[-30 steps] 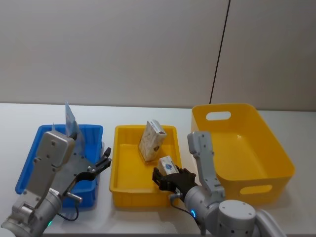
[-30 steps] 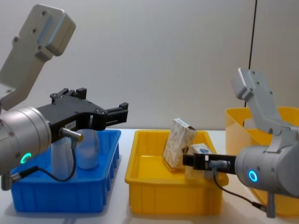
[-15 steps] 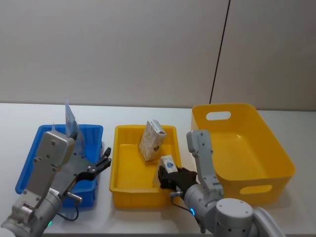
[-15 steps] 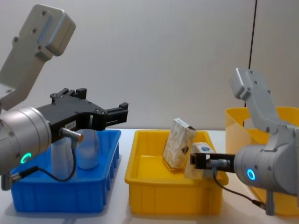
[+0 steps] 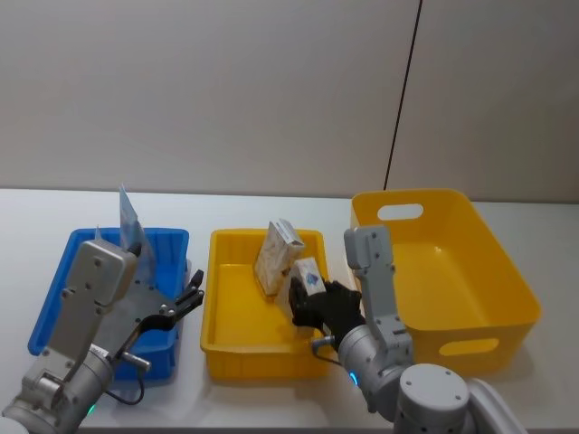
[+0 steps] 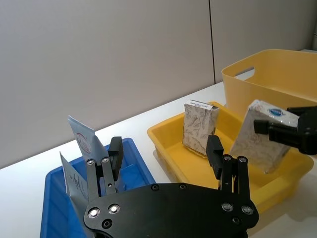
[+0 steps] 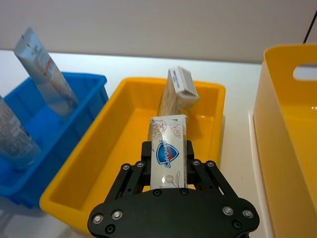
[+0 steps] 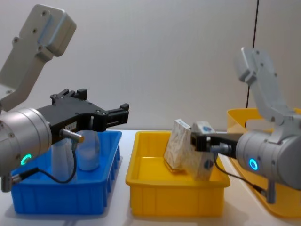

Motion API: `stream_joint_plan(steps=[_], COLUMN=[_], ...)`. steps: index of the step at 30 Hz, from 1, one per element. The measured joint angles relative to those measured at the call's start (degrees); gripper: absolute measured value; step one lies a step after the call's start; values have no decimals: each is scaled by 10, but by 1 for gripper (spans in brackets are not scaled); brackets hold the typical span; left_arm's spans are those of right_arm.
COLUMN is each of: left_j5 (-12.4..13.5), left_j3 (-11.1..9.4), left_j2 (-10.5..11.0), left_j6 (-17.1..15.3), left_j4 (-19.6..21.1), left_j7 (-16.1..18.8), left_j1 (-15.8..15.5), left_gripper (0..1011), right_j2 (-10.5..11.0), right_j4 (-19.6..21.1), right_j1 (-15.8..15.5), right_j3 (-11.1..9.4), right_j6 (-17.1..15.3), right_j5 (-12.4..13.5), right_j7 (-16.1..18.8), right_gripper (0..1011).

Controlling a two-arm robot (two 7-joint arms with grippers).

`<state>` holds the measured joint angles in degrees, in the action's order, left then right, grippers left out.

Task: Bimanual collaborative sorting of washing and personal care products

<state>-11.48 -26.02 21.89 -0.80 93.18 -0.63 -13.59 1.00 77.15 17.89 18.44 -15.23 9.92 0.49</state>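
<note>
My right gripper (image 5: 310, 291) is shut on a small beige-and-white marbled carton (image 5: 308, 273) and holds it tilted above the shallow yellow tray (image 5: 242, 363). The right wrist view has the carton (image 7: 168, 150) clamped between both fingers. A second marbled carton (image 5: 277, 257) stands leaning at the back of the tray. My left gripper (image 5: 191, 296) hangs open with nothing in it over the blue bin (image 5: 52, 309), near its right edge. Two light-blue squeeze tubes lean in that bin.
A deep yellow bin (image 5: 508, 264) with handle cut-outs stands to the right of the tray, close beside my right arm. All three containers sit in a row on a white table (image 5: 27, 203) before a plain wall.
My right gripper has risen with the marbled carton, lifting it from the tray floor. The left arm has not moved.
</note>
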Motion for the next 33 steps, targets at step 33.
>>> stream_joint_plan(steps=[33], left_j5=[0], left_j3=[0], left_j2=[0], left_j6=[0], left_j4=[0], left_j7=[0], left_j1=[0], left_gripper=[1001], right_j2=[40], right_j4=[135], right_j1=[-36], right_j3=[-34], right_j6=[119], right_j5=[-84], right_j7=[-33], right_gripper=[230])
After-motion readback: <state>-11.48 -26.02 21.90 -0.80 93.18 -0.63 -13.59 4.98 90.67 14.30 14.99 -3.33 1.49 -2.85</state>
